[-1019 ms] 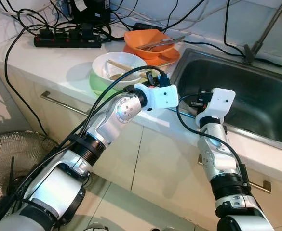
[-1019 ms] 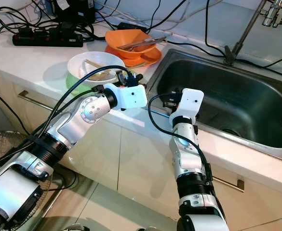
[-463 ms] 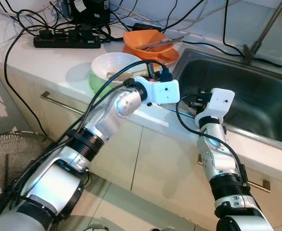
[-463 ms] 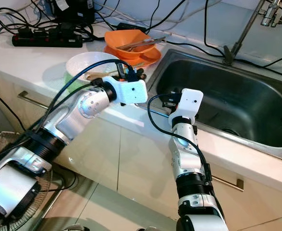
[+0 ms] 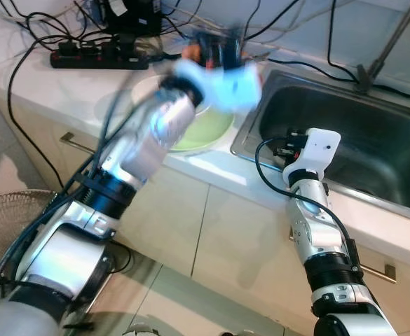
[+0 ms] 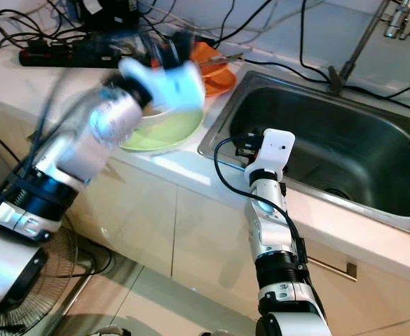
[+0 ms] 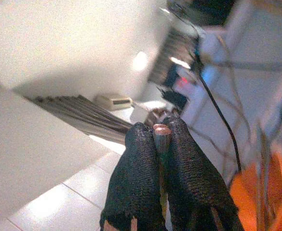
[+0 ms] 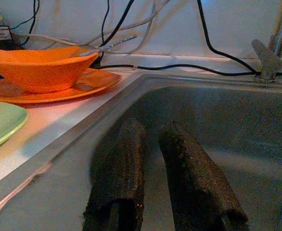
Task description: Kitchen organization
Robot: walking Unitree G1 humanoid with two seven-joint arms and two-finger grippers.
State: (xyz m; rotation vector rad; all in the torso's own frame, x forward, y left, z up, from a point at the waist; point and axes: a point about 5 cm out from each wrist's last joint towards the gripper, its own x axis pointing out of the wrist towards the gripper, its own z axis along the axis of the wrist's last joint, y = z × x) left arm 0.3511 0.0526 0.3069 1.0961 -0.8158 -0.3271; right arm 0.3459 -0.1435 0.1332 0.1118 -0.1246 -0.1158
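Left claw (image 7: 162, 132) raised above the tabletop (image 5: 71, 87), clenched on a thin stick, perhaps a chopstick (image 7: 161, 137).
Right claw (image 8: 153, 144) slightly parted, gripping nothing, over the sink (image 5: 373, 150); green plate (image 5: 201, 133) beside the orange bowl (image 8: 37, 67).

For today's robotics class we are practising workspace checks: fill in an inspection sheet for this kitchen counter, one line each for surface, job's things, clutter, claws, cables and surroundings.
Surface: white counter beside a steel sink, basin bare.
Job's things: green plate at the counter edge; orange bowl on an orange plate, with utensils in the bowl.
Clutter: black power strip at the back.
Claws: left claw shut on a thin stick, arm blurred above the dishes; right claw over the sink, fingers slightly apart, empty.
Cables: black leads across the counter and behind the sink.
Surroundings: faucet, cabinet fronts, floor fan.
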